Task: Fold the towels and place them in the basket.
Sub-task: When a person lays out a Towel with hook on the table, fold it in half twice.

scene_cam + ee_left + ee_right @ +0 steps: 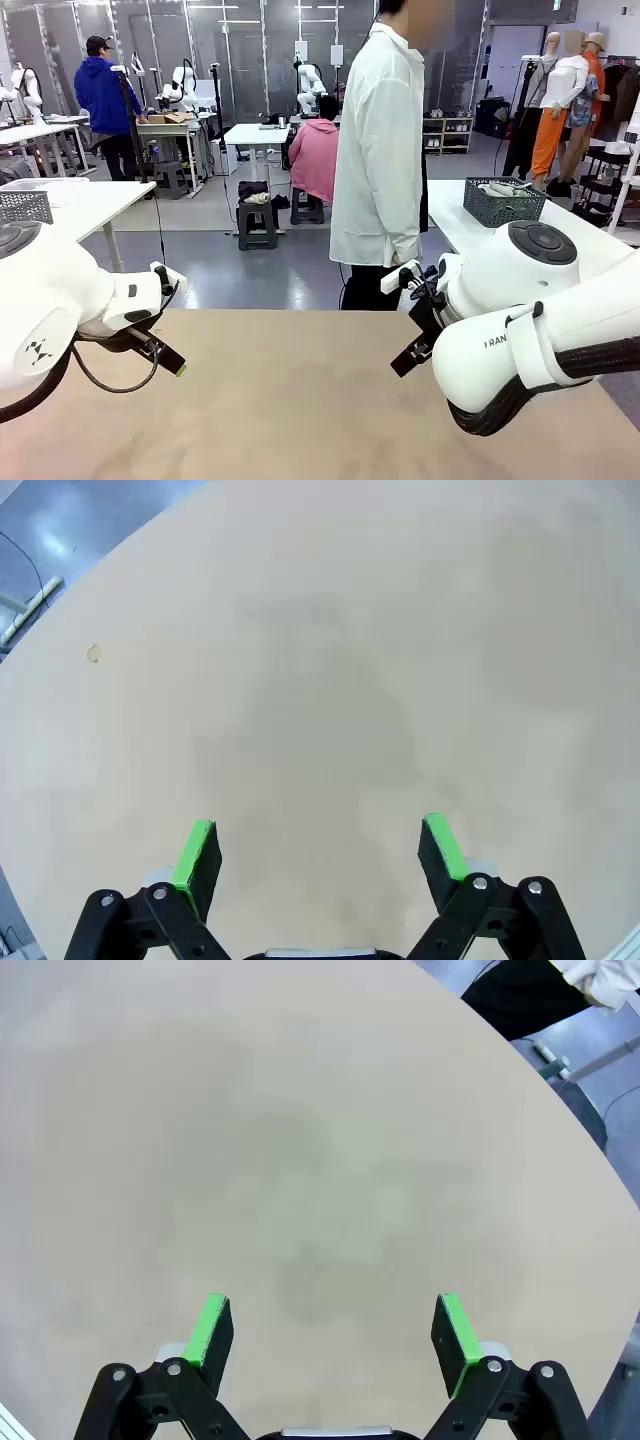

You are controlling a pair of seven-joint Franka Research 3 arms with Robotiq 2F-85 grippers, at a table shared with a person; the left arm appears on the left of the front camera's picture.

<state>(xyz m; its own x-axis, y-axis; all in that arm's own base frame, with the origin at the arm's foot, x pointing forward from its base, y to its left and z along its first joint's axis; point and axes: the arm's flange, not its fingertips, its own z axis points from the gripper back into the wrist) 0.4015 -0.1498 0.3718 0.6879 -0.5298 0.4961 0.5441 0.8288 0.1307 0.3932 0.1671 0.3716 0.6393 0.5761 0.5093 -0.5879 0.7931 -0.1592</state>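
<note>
**Q:** What is the largest surface in the front view?
**A:** The tan worktop (290, 400), which spans the whole foreground. A person in a white coat (378, 150) stands at its far edge, just right of the middle.

**Q:** How do the arms enter?
**A:** The left arm (60, 300) comes in over the left edge and the right arm (540, 320) over the right edge. Both are white, with their wrists turned inward toward the middle.

**Q:** Where are the task's things?
**A:** The basket (505, 208), of dark grey mesh, stands off the worktop on a white side table (450, 215) beyond the far right corner. Some pale cloth (505, 188) shows above its rim. Whether this is the towels cannot be told at this size. A paler perforated basket (25, 207) sits on another white table beyond the far left corner.

**Q:** What is the state of each hand?
**A:** The left hand (320, 835) has its fingers spread wide and its green pads (197, 855) facing each other, holding nothing. It hangs above the worktop's left half, toward the far edge. The right hand (333, 1310) is likewise spread wide and holds nothing, above the right half and toward the far edge.

**Q:** What is the smallest detail?
**A:** A small round mark (94, 652) on the worktop, near its edge in the left wrist view.
</note>
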